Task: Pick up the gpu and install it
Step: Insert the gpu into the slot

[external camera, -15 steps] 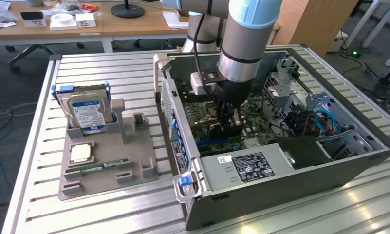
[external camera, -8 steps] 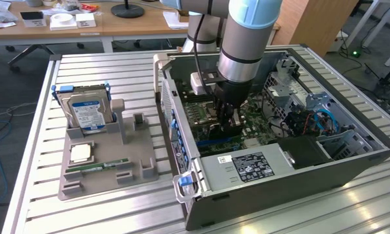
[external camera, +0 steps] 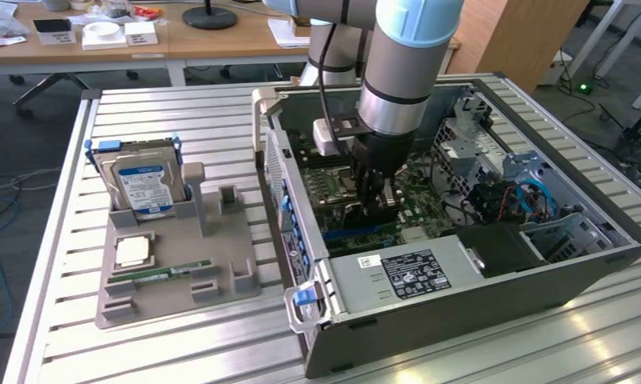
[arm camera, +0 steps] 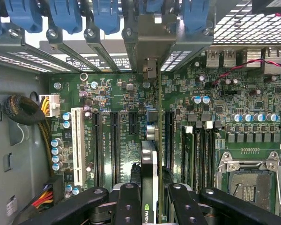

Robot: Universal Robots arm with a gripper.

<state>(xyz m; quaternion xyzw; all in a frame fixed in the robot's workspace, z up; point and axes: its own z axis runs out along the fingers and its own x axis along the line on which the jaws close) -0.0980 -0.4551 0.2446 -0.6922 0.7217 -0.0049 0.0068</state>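
The gpu (arm camera: 149, 161) hangs edge-down inside the open computer case (external camera: 448, 308), just above the motherboard (arm camera: 117, 101), clamped narrowly in the pincer (arm camera: 151, 199). I'd keep it upright, its bracket square to the rear opening, pressing evenly.

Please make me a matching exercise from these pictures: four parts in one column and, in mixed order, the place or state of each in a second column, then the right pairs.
1 gpu
2 hard drive
3 memory stick
4 white slot

A lies flat on the grey holder
B empty, on the motherboard
C held between the jaws, inside the case
D stands upright in the grey holder

Pairs: 1-C, 2-D, 3-A, 4-B
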